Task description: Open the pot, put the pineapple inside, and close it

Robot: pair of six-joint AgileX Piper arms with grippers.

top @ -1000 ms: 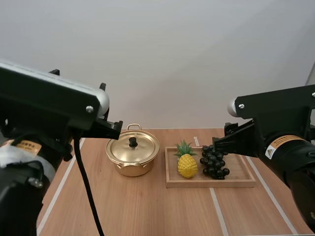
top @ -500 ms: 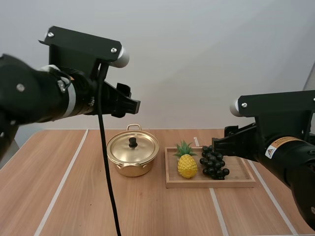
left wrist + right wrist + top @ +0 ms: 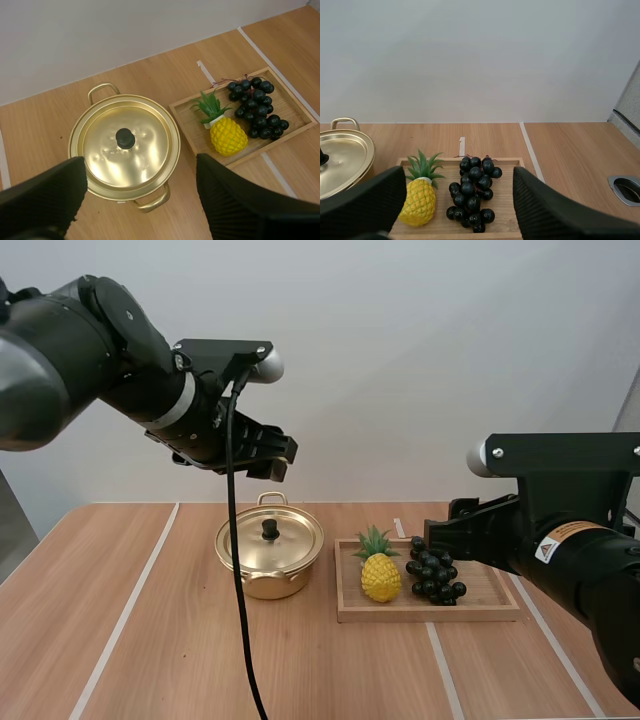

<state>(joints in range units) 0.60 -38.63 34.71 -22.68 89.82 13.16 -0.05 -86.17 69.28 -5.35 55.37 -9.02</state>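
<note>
A gold pot [image 3: 270,560] stands mid-table with its lid [image 3: 142,155] on, black knob [image 3: 125,137] upward. The yellow pineapple [image 3: 380,572] stands at the left end of a wooden tray [image 3: 430,613], right of the pot. My left gripper [image 3: 266,456] hangs high above the pot; seen from the left wrist, this gripper [image 3: 137,165] is open, its fingers well apart over the lid. My right gripper [image 3: 440,537] hovers over the tray's right part, open and holding nothing, with the grapes ahead of it and below.
A bunch of dark grapes [image 3: 435,570] lies on the tray beside the pineapple. White tape lines [image 3: 125,615] run along the wooden table. A round metal fitting [image 3: 626,187] is set into the table right of the tray.
My left arm has come down from close to the camera and swung forward to hang over the pot. The right arm has shifted only slightly.
</note>
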